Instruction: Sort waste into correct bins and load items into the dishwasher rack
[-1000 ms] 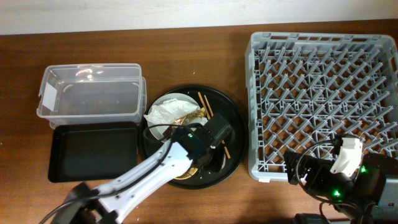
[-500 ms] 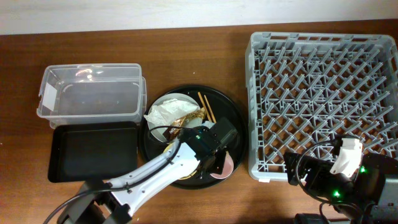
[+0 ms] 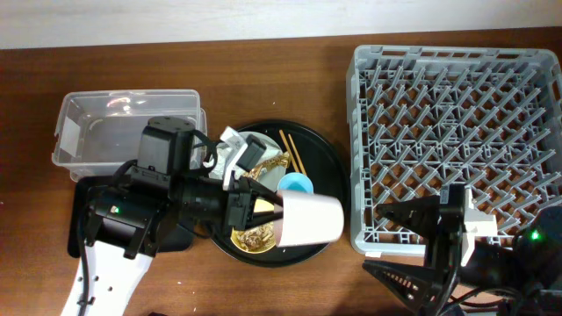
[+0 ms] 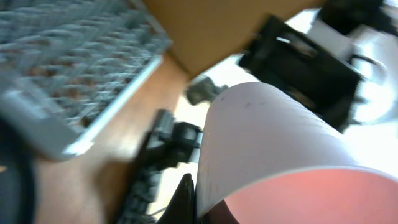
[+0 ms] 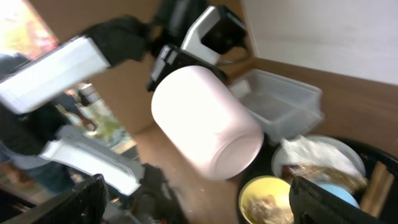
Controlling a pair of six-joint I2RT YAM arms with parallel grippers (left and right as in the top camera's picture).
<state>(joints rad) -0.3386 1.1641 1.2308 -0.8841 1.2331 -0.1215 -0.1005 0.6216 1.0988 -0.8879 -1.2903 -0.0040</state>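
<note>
The pink cup (image 3: 309,219), light blue cup (image 3: 295,184), yellow bowl (image 3: 250,239), grey lattice rack (image 3: 439,114), black round tray (image 3: 330,163).

Pink cup (image 3: 309,219) in left pincer (image 3: 266,211)

- Pink cup (image 3: 309,219): pale, lying on its side in the air, held at its mouth end in the left gripper (image 3: 266,211), base pointing away.
- Light blue cup (image 3: 295,183): upright, just beyond the gripper.
- Yellow bowl (image 3: 253,237): holds brown scraps, under the gripper.
- Crumpled white napkin (image 3: 230,160) and foil wrapper (image 3: 268,165): on the grey plate (image 3: 250,140), beyond the gripper.
- Dishwasher rack (image 3: 457,54): grey, pegged, to the gripper's right.
</note>
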